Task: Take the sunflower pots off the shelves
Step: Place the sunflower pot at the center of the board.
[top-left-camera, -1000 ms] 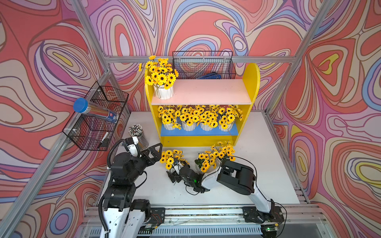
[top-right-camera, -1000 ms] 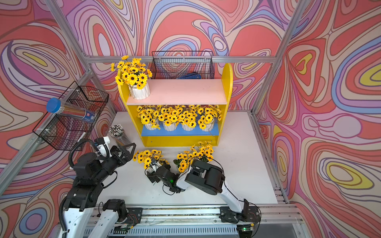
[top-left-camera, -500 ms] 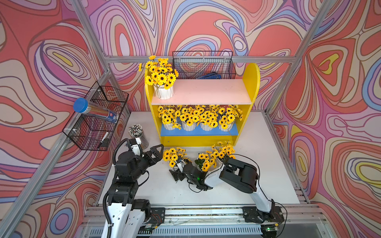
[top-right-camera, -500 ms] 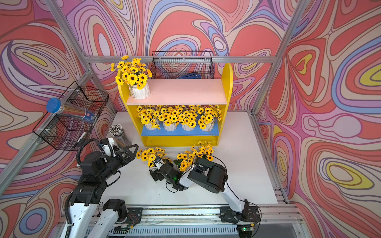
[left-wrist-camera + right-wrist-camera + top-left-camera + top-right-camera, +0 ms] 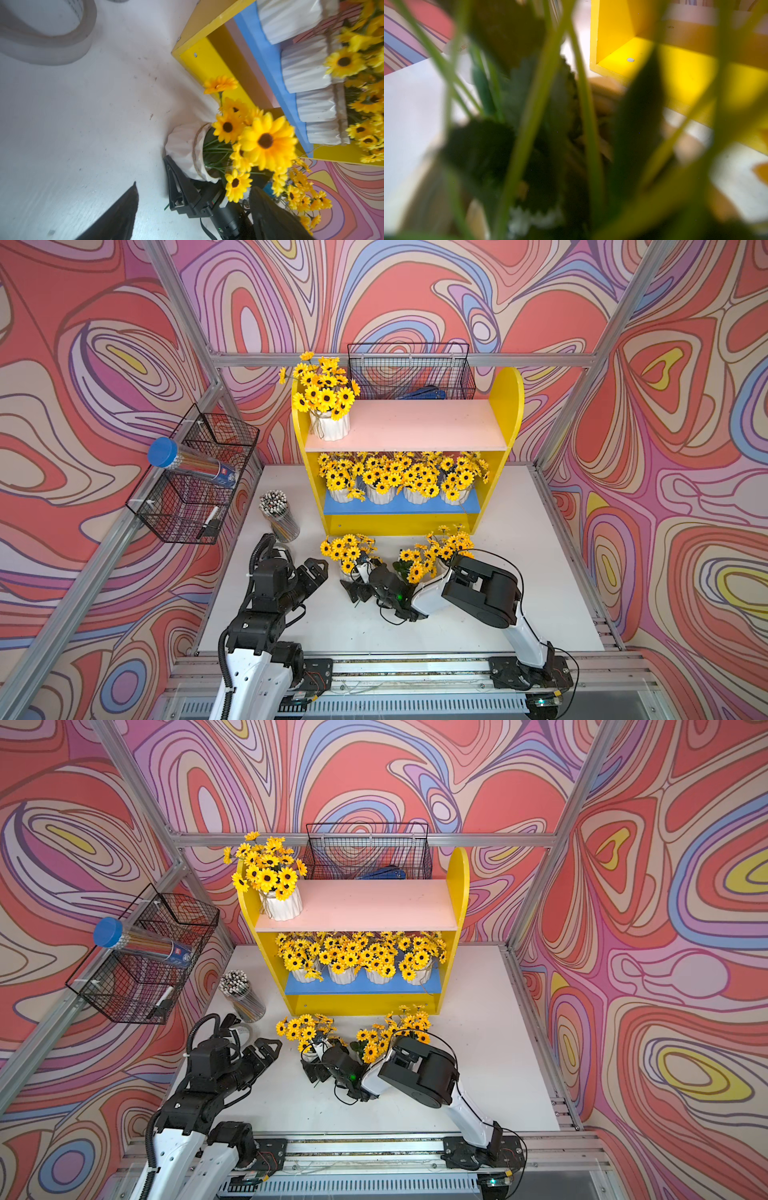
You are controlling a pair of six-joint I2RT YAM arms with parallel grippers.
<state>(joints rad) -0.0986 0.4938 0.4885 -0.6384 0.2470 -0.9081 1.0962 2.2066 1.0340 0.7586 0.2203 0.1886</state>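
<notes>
Where the two arms work at the near side of the white table, the left gripper hangs over bare tabletop with its jaws spread wide. Both black fingers show far apart in the left wrist view.

Just right of it, the right gripper sits low at a sunflower pot that stands upright on the table. Its jaws are fully apart, and one finger lies against the pot's ribbed wall; whether it presses cannot be told. The right wrist view is blocked by blurred stems and leaves.

One further sunflower bunch stands on the table right of that pot, partly behind the right arm. A cup of pencils stands farther back at the left.

Beyond, on the shelves, four pots fill the blue lower board side by side. One pot occupies the left end of the pink upper board.
</notes>
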